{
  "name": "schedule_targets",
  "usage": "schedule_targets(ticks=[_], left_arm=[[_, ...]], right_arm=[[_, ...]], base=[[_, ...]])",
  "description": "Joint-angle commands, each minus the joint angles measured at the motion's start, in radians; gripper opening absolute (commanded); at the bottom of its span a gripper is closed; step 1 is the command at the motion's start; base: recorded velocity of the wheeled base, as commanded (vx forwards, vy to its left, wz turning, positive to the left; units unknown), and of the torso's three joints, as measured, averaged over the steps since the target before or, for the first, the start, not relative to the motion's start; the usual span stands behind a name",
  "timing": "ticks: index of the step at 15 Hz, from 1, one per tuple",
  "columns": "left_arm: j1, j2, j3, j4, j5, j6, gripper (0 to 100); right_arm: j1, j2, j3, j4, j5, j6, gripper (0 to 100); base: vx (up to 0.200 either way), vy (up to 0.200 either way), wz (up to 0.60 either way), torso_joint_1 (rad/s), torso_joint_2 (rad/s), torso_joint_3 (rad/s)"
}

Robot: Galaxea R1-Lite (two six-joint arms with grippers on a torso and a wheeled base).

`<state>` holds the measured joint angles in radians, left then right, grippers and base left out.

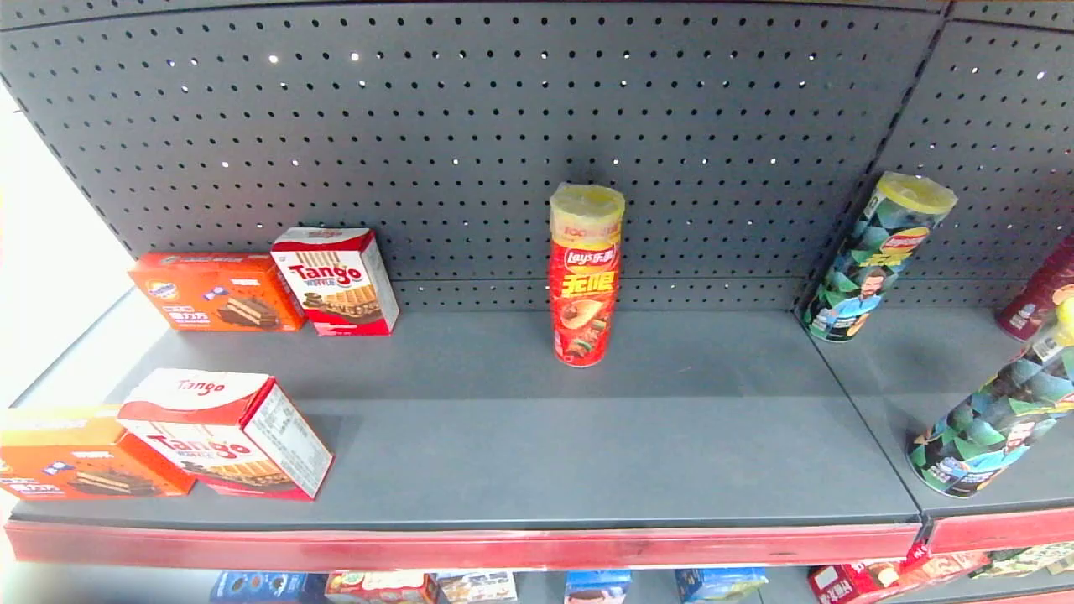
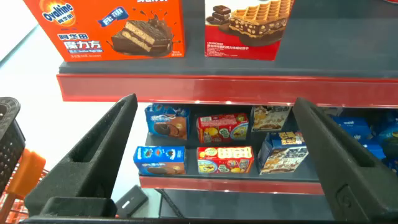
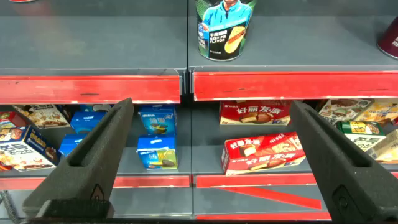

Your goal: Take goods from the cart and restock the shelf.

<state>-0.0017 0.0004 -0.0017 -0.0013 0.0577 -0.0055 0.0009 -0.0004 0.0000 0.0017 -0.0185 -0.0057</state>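
A red chips can (image 1: 586, 275) stands upright at the back middle of the grey shelf (image 1: 537, 445). Wafer boxes sit on the shelf's left: an orange box (image 1: 216, 292) and a red-and-white box (image 1: 339, 280) at the back, another red-and-white box (image 1: 226, 432) and an orange box (image 1: 75, 453) at the front. My left gripper (image 2: 214, 101) hangs open and empty below the shelf's red front edge (image 2: 224, 89). My right gripper (image 3: 211, 104) is open and empty, in front of the lower shelf. A corner of the black cart (image 2: 12, 143) appears in the left wrist view.
Green patterned cans (image 1: 873, 256) (image 1: 994, 419) and a dark red can (image 1: 1040, 294) stand on the neighbouring shelf section to the right. The lower shelf holds several small snack boxes (image 2: 221, 143) (image 3: 261, 152). A perforated back panel (image 1: 470, 126) closes the shelf.
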Motion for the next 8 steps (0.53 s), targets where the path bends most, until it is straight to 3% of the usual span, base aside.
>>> schedule_targets(ticks=[1,2,8], left_arm=[[0.000,0.000,0.000,0.000,0.001,-0.001,100],[0.000,0.000,0.000,0.000,0.001,-0.001,100],[0.000,0.000,0.000,0.000,0.001,-0.001,100]], right_arm=[[-0.001,0.000,0.000,0.000,0.000,0.000,100],[-0.001,0.000,0.000,0.000,-0.001,0.001,100],[0.001,0.000,0.000,0.001,-0.001,0.001,100]], base=[[0.000,0.000,0.00,0.000,0.00,0.000],[0.000,0.000,0.00,0.000,0.00,0.000],[0.000,0.000,0.60,0.006,0.00,0.002]])
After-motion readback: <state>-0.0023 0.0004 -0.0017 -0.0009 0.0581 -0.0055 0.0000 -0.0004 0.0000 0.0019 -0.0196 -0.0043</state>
